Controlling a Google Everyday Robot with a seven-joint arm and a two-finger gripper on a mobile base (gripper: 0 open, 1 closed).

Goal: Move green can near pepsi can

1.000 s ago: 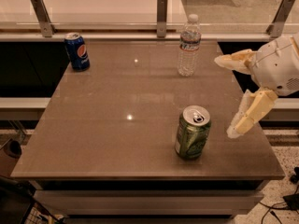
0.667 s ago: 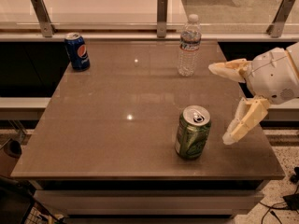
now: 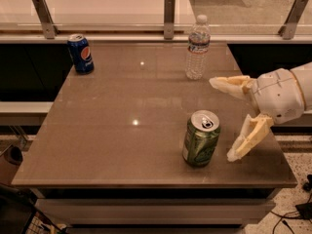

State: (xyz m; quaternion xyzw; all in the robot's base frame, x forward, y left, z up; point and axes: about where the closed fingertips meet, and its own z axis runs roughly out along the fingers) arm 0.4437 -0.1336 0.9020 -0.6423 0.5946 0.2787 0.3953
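The green can (image 3: 200,139) stands upright near the front right of the brown table (image 3: 122,126), its silver top and pull tab showing. The pepsi can (image 3: 81,53), dark blue with the round logo, stands upright at the table's far left corner. My gripper (image 3: 226,118) is open just right of the green can, its two pale fingers spread wide: one finger (image 3: 229,84) points left above and behind the can, the other finger (image 3: 246,139) hangs beside the can's right side. Neither touches the can.
A clear plastic water bottle (image 3: 197,48) stands at the back of the table, right of centre. A rail with metal posts (image 3: 169,9) runs behind the table. The table's front edge lies close below the green can.
My gripper has moved left toward the green can, staying open. The cans and the bottle have not moved.
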